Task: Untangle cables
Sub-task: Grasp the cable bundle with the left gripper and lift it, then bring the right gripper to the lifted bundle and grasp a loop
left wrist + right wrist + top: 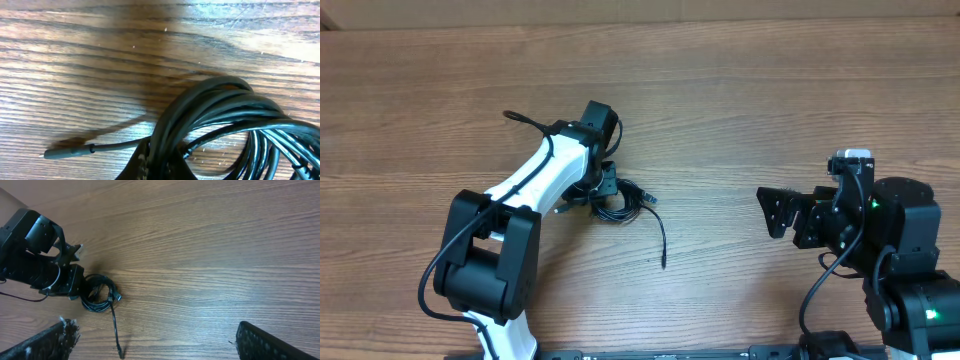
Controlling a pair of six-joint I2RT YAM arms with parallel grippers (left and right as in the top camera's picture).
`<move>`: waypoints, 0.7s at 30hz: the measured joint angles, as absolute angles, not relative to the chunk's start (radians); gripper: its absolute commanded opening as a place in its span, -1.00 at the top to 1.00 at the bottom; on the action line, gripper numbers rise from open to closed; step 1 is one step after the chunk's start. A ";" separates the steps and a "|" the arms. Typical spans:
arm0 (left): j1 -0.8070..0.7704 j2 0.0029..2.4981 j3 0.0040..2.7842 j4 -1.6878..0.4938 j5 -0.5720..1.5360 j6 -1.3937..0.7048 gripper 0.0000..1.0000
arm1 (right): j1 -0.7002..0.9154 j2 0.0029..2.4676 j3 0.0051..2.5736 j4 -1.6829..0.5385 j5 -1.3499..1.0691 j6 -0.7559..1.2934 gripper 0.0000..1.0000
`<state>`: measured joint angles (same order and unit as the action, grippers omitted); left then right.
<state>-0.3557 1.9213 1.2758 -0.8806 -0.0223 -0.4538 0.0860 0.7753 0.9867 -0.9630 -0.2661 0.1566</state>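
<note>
Cables (pixel 620 205) lie as a small coiled black bundle on the wooden table (pixel 770 100), directly at the tip of the left gripper (pixel 605 186). In the overhead view the coil touches the gripper head on the side away from the arm. The left wrist view is very close. Several loops of the cables (pixel 220 110) fill the lower right, stacked and crossing. The bundle's near edge runs down against a dark finger (pixel 143 167) at the bottom edge. The other finger is hidden, so I cannot tell whether the jaws pinch the bundle or only rest on it. One thin strand leaves the bundle beside that finger and ends in a dark plug (pixel 60 152) flat on the wood. Seen from the right wrist, the coil (pixel 97 297) sits against the left gripper (pixel 75 287), with a small pale-tipped plug (pixel 119 298) at its outer rim. A single loose tail (pixel 115 330) runs from the coil away from the left fingers, its end lying free on the table. The right gripper (pixel 772 212) is well apart from the cables and touches none of them. Its fingers (pixel 50 342) are spread wide, one at each lower corner of its own view, with the end of the loose tail showing between them.
</note>
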 measured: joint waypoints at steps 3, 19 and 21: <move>-0.356 1.921 1.295 -0.903 -0.012 -0.436 0.92 | 0.086 0.775 0.987 -0.969 -0.266 0.157 -1.00; -0.359 1.888 1.546 -1.046 0.479 -0.028 0.92 | 0.086 0.968 0.987 -0.953 -0.421 0.093 -1.00; -0.362 1.888 1.546 -1.060 0.506 0.010 0.91 | 0.086 1.016 0.987 -0.941 -0.469 0.089 -1.00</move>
